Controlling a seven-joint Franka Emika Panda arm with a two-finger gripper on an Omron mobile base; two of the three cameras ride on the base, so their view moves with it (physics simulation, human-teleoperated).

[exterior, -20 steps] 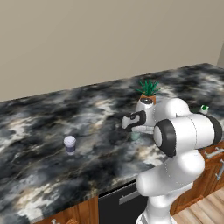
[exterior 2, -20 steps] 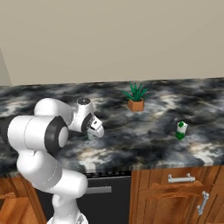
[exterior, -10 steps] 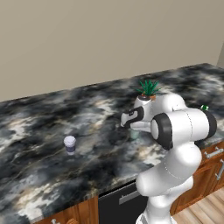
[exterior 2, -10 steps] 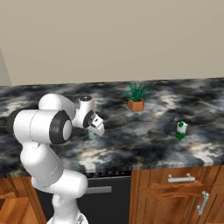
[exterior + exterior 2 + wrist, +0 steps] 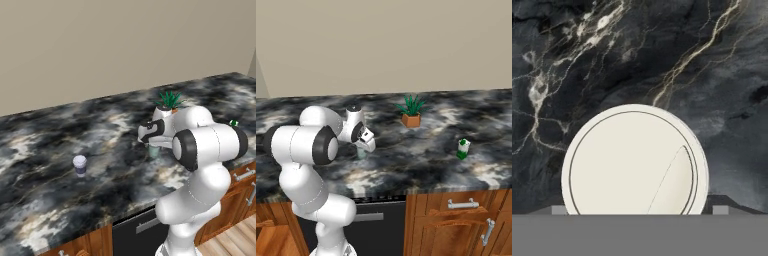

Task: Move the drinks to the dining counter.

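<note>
Item: pale green paper cup with white lid (image 5: 634, 161), upright on the black marble dining counter with grey-white veins (image 5: 722, 75). It is placed directly below the two-finger gripper (image 5: 151, 141), between the fingers, its long axis running along the line of approach. The fingers are judged apart, wide of the lid; contact cannot be told. A small purple-blue white-lidded cup (image 5: 79, 165) is set well apart; a small green bottle with white top (image 5: 462, 148) lies farther off the other way.
</note>
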